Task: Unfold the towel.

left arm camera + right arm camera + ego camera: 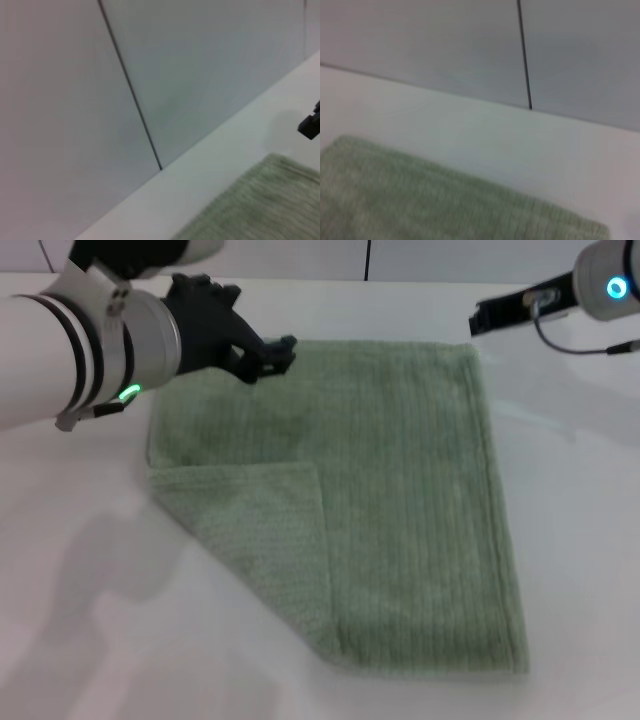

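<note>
The pale green ribbed towel (pixel 400 490) lies flat on the white table (pixel 580 540). Its near left corner (pixel 260 530) is folded over onto the cloth in a triangular flap. My left gripper (pixel 268 355) hovers over the towel's far left edge and holds nothing. My right gripper (pixel 505 308) hovers just past the towel's far right corner, clear of the cloth. A strip of the towel also shows in the left wrist view (pixel 260 205) and in the right wrist view (pixel 420 200).
A grey wall with a dark vertical seam (pixel 130 85) rises behind the table's far edge. The seam also shows in the right wrist view (pixel 524 55). A dark tip (pixel 310 125) shows far off in the left wrist view.
</note>
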You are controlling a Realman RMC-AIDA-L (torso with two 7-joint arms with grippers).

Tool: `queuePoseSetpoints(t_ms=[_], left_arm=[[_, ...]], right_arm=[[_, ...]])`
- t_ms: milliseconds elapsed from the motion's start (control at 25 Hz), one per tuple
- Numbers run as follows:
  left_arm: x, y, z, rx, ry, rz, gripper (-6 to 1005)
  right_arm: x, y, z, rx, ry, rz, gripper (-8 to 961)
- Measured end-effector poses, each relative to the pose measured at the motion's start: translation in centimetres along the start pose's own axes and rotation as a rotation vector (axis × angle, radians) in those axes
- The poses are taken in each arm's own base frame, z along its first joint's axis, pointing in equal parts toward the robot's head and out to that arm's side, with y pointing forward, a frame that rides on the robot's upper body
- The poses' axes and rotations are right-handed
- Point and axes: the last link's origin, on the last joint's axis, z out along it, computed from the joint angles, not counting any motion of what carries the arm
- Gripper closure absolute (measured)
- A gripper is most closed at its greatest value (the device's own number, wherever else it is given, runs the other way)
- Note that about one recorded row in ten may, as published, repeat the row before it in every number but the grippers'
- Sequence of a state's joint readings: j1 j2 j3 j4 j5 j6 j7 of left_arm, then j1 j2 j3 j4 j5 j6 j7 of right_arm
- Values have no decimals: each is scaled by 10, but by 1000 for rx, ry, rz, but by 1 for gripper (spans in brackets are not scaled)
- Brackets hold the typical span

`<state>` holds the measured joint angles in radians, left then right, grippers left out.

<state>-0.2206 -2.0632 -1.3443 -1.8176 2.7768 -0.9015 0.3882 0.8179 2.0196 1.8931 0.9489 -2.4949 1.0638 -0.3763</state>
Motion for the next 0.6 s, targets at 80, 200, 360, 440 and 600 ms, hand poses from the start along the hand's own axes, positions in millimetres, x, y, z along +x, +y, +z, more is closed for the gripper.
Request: queuePoseSetpoints(t_ms=[80,200,360,440,600], left_arm=[[-1,5,0,-22,-27,19,239],[-4,11,2,-54,-73,41,239],[-9,20,6,-102,-151,49,238],[-12,27,7,-126,-184,34,238],[-12,31,13,-135,-206,-18,237]], right_arm=[[2,1,4,1,24,-7,954],[5,4,9,-3,49,-8,954],[7,5,15,-3,57,-3,954],[8,5,16,-2,54,0,954],[8,9,20,-7,56,5,954]])
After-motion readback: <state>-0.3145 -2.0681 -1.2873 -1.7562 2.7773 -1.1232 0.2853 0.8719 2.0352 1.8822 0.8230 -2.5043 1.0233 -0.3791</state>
